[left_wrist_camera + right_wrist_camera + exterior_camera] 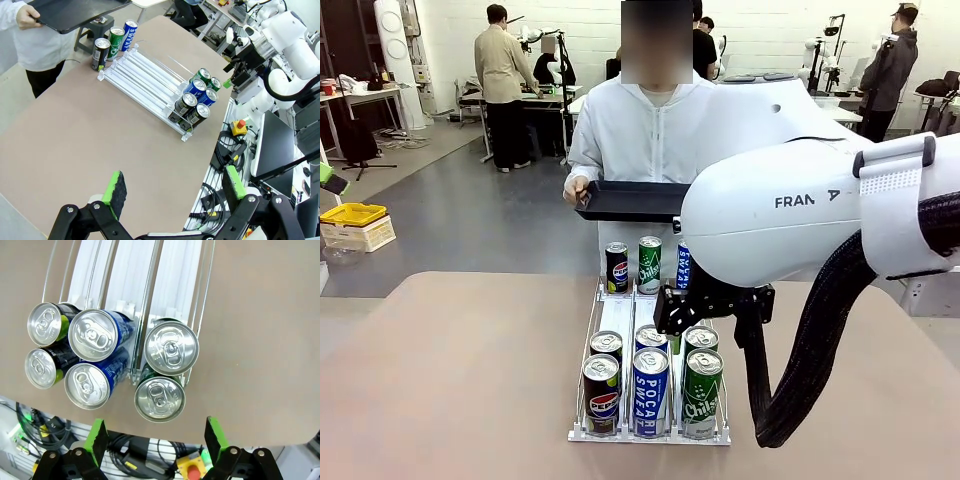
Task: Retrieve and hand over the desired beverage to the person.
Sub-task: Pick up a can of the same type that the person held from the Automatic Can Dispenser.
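Right wrist view: the right gripper, fingers spread and empty, hung over the near end of the rack. The front green Chilsung can stood upright just ahead of the fingers, top toward them. The left gripper, likewise spread, was well apart from it.

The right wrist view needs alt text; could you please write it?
Six upright drink cans, seen from above, fill the near end of a clear three-lane rack on a tan table. The open right gripper rises from the bottom edge.
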`<state>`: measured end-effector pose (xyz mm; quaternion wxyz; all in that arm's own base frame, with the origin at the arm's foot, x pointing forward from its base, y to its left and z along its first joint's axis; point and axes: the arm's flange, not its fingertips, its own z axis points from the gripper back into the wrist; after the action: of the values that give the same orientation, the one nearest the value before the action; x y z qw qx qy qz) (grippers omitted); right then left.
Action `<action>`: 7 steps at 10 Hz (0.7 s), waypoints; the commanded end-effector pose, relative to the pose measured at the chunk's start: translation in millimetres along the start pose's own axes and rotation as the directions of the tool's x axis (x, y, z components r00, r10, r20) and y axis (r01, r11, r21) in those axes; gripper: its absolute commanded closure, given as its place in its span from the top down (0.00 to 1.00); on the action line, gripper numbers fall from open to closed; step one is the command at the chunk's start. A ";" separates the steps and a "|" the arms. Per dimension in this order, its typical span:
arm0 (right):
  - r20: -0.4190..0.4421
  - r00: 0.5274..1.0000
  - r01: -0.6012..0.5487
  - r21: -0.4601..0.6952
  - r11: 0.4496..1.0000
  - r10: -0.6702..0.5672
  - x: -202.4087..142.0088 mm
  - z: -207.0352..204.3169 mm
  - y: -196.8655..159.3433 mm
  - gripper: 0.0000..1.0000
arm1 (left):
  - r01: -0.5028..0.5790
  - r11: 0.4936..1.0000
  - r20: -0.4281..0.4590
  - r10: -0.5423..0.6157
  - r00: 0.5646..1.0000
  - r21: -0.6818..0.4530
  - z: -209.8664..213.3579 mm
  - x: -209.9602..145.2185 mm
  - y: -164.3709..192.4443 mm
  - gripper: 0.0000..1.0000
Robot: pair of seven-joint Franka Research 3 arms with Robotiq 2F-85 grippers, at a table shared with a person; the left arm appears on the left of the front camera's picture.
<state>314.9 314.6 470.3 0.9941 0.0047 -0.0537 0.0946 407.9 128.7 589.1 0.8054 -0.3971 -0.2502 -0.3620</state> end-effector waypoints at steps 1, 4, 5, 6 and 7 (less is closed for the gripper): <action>-0.004 1.000 -0.014 -0.012 1.000 0.014 1.9 -2.3 1.0 1.00 | -0.002 1.000 0.006 0.002 1.000 -0.009 2.1 1.9 -1.2 1.00; -0.019 1.000 -0.018 -0.015 1.000 0.017 2.8 -4.9 0.6 1.00 | -0.002 1.000 0.006 0.002 1.000 -0.009 2.1 1.9 -1.2 1.00; -0.026 0.999 -0.020 -0.017 1.000 0.020 3.5 -6.2 0.6 1.00 | -0.002 1.000 0.006 0.002 1.000 -0.009 2.1 1.9 -1.2 1.00; -0.030 0.999 -0.022 -0.018 1.000 0.022 3.7 -6.6 0.8 1.00 | -0.002 1.000 0.006 0.002 1.000 -0.009 2.1 1.9 -1.2 1.00; -0.031 0.999 -0.022 -0.021 1.000 0.021 3.8 -7.0 0.8 1.00 | -0.002 1.000 0.006 0.002 1.000 -0.009 2.1 1.9 -1.2 1.00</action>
<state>316.5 315.2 463.6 0.9944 0.0024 -0.0440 0.0961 407.9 128.7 589.1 0.8054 -0.3971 -0.2502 -0.3619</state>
